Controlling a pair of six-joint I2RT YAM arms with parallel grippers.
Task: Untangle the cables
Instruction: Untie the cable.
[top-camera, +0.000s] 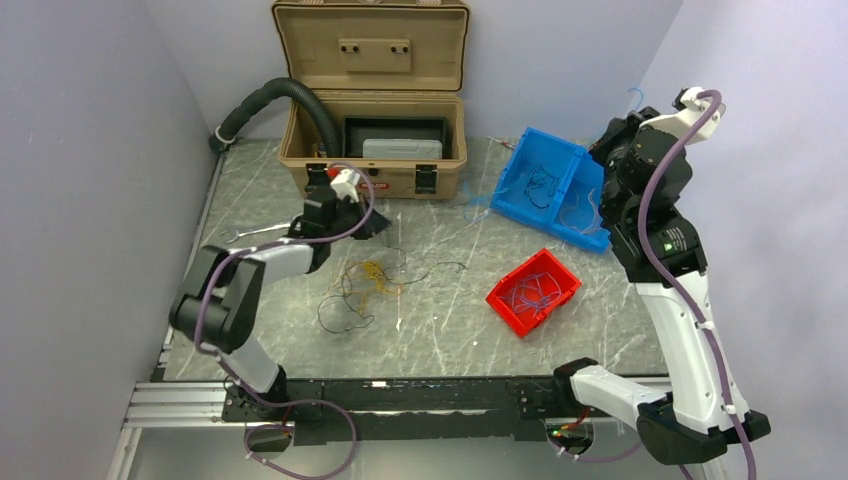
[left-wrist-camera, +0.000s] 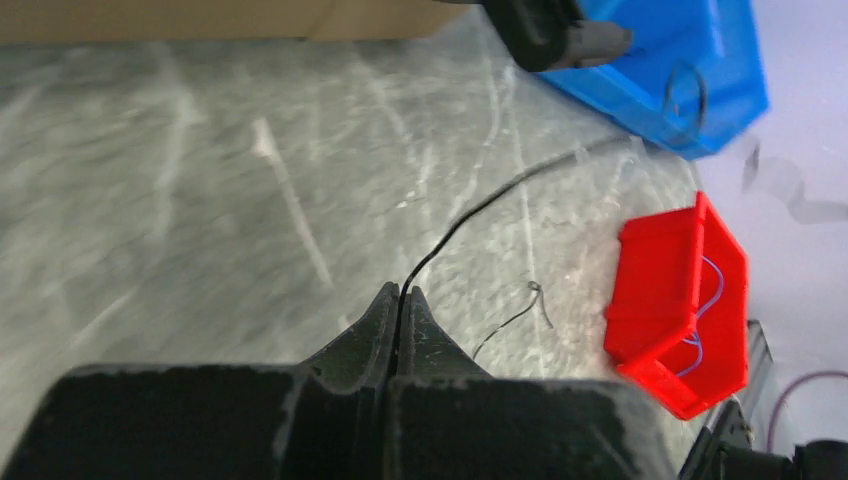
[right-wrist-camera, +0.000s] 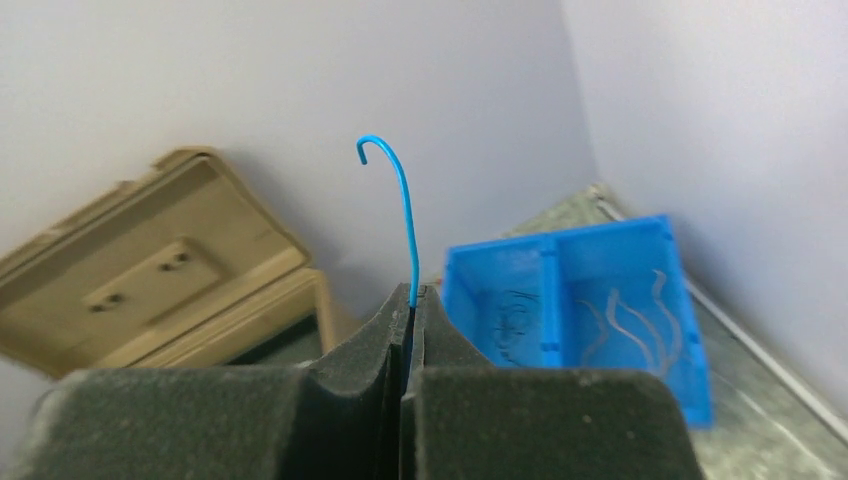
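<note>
The cables (top-camera: 368, 282) lie in a loose yellow-orange and black knot near the middle of the desk (top-camera: 450, 335), a little toward 9 o'clock, and two strands are already picked out of it. Your left jaws are pressed together on a thin black cable (left-wrist-camera: 470, 210), which leaves their tips and runs across the marble toward 1 o'clock in the wrist view. Your right jaws, raised high at the 3 o'clock side of the desk, are pinching a blue cable (right-wrist-camera: 402, 205) whose hooked end stands up above them.

On the left, the main risk is dragging. You cannot tell from here whether the far part of the black cable is free or looped through the yellow-orange strands. If it is caught, a quick lift will likely haul the whole knot along or pull it tighter, so lift slowly and watch the knot. The cable is also very thin and held right at the tips of the jaws, so a sideways tug could slide it out.

On the right, the danger is the drop. The red bin (top-camera: 533, 292), at 4 o'clock of the knot, holds blue strands, so it looks like the proper place. The blue bin (top-camera: 545, 185), at 2 o'clock, holds black and pale ones. Your right jaws hang above neither. From that height a light, springy wire may land outside or in the wrong compartment. How much of it trails below the jaws is hidden, and a loose end could snag on a bin wall.
</note>
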